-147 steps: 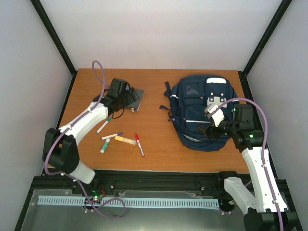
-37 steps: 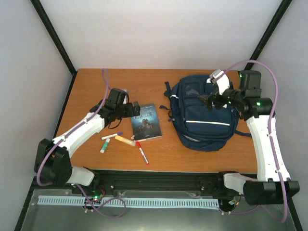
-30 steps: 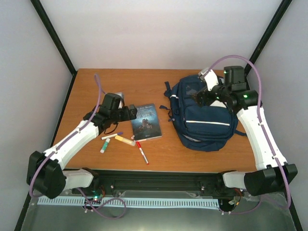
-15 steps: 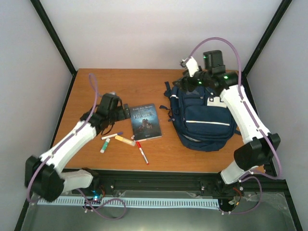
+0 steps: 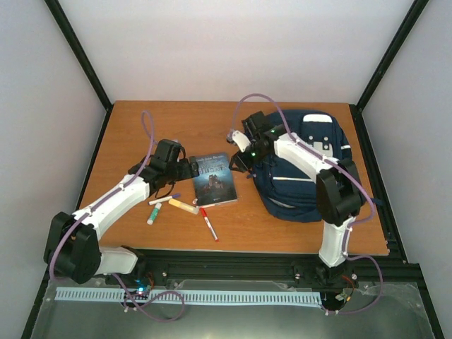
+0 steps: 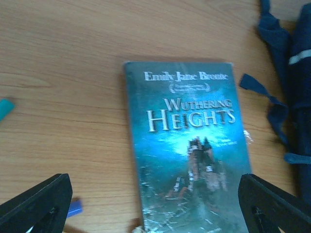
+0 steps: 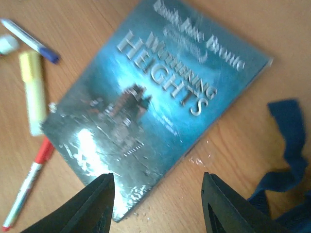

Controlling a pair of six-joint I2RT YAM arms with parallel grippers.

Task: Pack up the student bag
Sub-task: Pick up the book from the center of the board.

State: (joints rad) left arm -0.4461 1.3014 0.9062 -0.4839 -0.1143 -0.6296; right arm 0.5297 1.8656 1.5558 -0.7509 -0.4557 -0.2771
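Hidden: in the overhead view the right arm (image 5: 300,152) lies across the upper left part of the bag (image 5: 293,194) and covers that stretch of fabric.
Cut off: both wrist views catch only part of the dark blue bag (image 7: 286,145) at their right edge. The left wrist view loses the bottom of the book (image 6: 189,145). The left pincer (image 6: 153,187) and right pincer (image 7: 156,182) show only their dark fingertips (image 6: 34,204) along the lower edge.
Hard to make out: the right wrist view is blurred. The small line under the author's name on the cover cannot be read. A white object at that view's top left edge is too cropped to name.
Bag: flat on the right half of the desk (image 5: 141,127), front pockets up, straps trailing towards the book.
Book: face up, titled "Wuthering Heights", just left of the bag.
Left pincer: spread wide above the lower half of the book and gripping nothing. Whether it touches the cover cannot be told.
Right pincer: partly spread over the book's side nearest the bag, with nothing between the fingers. Contact cannot be told.
Beside the book: a yellow highlighter (image 7: 33,92), a red pen (image 7: 26,194) and a white pen (image 7: 29,41) with a blue cap lie on the desk, on the side away from the bag.
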